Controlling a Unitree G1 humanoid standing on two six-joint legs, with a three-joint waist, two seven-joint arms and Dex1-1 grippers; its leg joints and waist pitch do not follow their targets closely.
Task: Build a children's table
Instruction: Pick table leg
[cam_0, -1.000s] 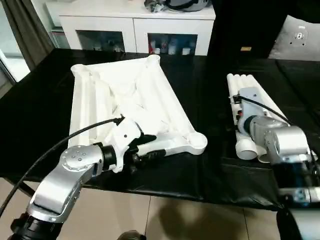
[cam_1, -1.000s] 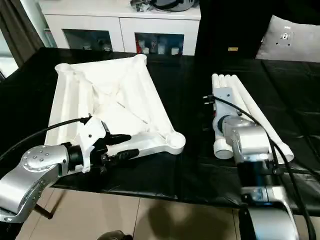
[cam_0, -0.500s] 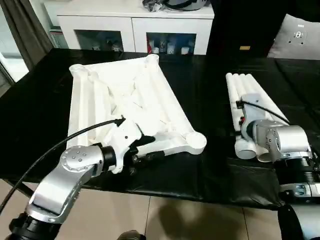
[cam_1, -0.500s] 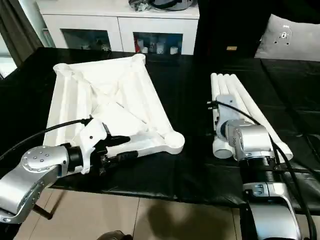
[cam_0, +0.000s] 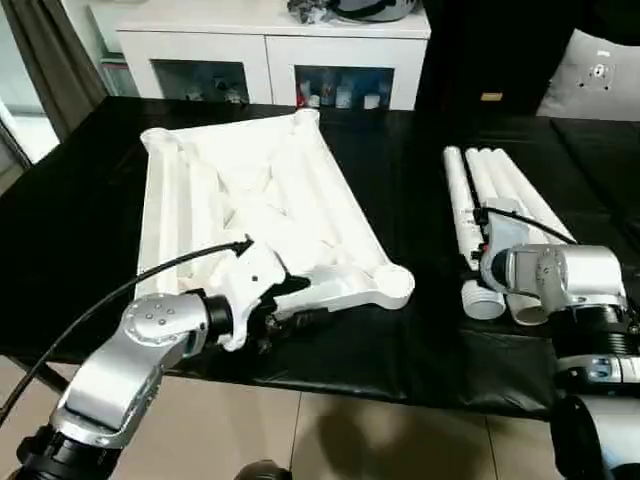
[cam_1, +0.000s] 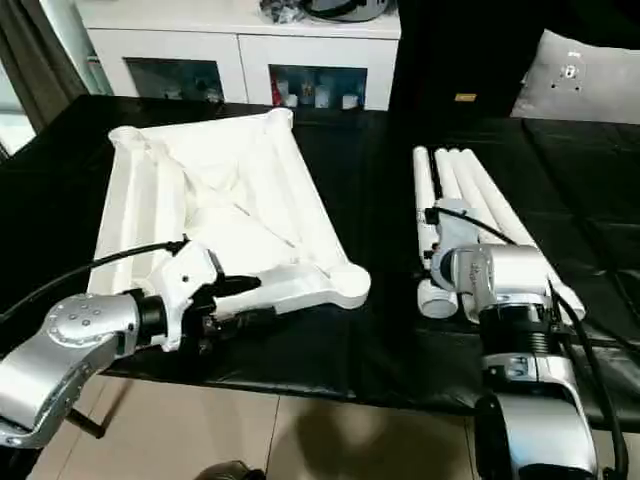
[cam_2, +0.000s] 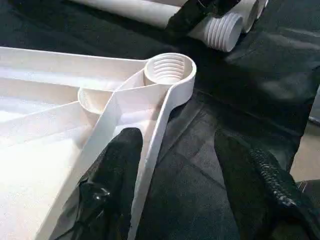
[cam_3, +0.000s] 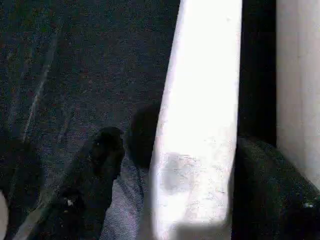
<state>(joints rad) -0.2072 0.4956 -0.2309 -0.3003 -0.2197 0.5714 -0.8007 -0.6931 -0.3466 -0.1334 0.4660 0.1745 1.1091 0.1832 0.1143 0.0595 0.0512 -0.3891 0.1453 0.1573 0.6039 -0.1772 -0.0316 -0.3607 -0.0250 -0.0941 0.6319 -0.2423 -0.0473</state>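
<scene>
The children's table top (cam_0: 250, 190) lies upside down on the black-covered table, ribs up, with a threaded corner socket (cam_2: 169, 70) at its near right corner. My left gripper (cam_2: 177, 145) stands open astride the top's near rim. One finger (cam_2: 120, 165) rests inside the rim and the other stands off it over the cloth. The white legs (cam_0: 495, 190) lie side by side to the right. My right gripper (cam_3: 180, 145) is open around the leftmost leg (cam_3: 200, 100), with a dark gap between the leg and one finger (cam_3: 102, 155).
A white cabinet with glass doors (cam_0: 270, 60) stands behind the table and a grey cushion (cam_0: 600, 75) sits at the back right. The black cloth (cam_0: 80, 220) runs to the front edge, with tiled floor (cam_0: 330, 440) below it.
My right gripper's fingers have drawn closer around the leftmost leg, whose near end now lies a little left of the others. The left arm and the table top hold their places.
</scene>
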